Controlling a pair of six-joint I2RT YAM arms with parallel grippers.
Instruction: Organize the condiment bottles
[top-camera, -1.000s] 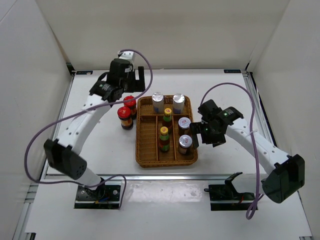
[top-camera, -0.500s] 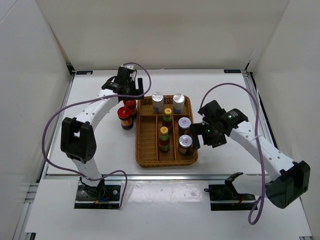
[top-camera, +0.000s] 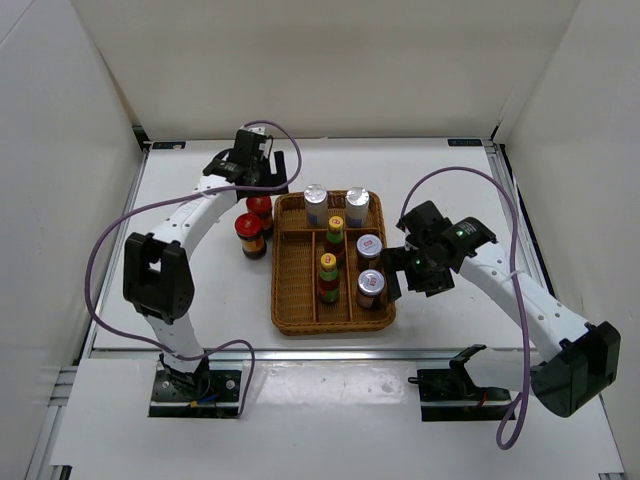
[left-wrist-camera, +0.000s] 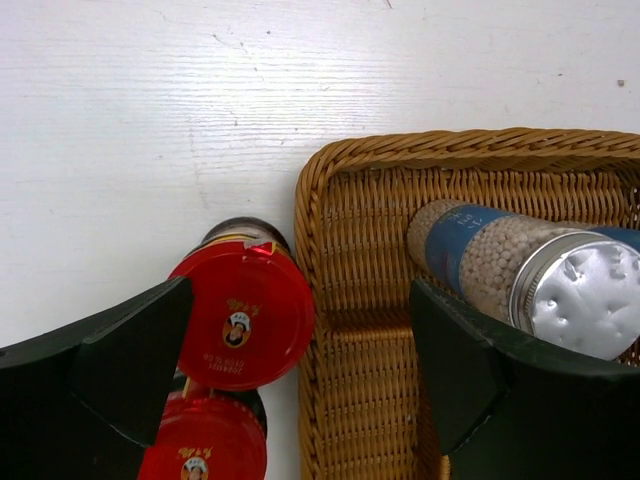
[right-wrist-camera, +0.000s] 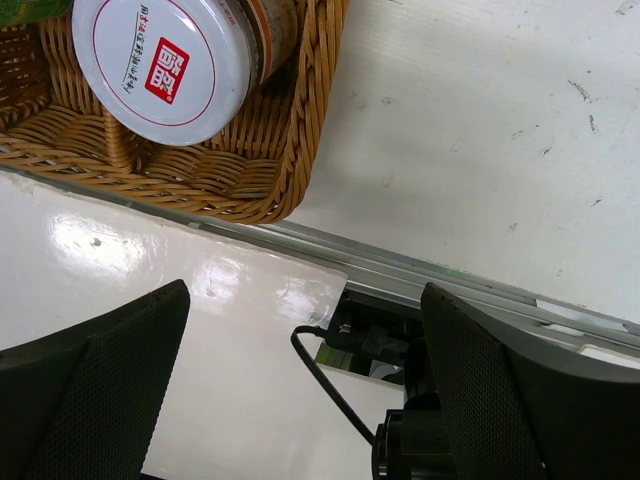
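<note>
The left gripper (left-wrist-camera: 300, 320) hangs with its fingers (left-wrist-camera: 120, 370) spread wide and holding nothing, above the far red-capped jar (left-wrist-camera: 240, 315). In the left wrist view this jar sits off-centre, close to one finger, and the far-left corner of the wicker tray (left-wrist-camera: 325, 170) lies inside the same span. The likely step is to grasp this jar. Before descending, shift the gripper left, away from the tray, until the cap is centred. The inner finger must drop between jar and tray wall, and these stand just beside each other, possibly touching, so expect contact there. The near red-capped jar (left-wrist-camera: 205, 455) stands against the far one; keep the fingers off it, or it may tip. Close low on the glass body, not on the cap, and lift straight up. The tray's long left compartment (top-camera: 292, 270) shows no bottle and is the probable destination. The silver-capped shakers (top-camera: 316, 196) and yellow-capped bottles (top-camera: 335, 225) are already in the tray. The right gripper (right-wrist-camera: 305, 300) is also wide open and unloaded, at the tray's near-right corner beside a white-lidded jar (right-wrist-camera: 160, 65); hold it clear.
</note>
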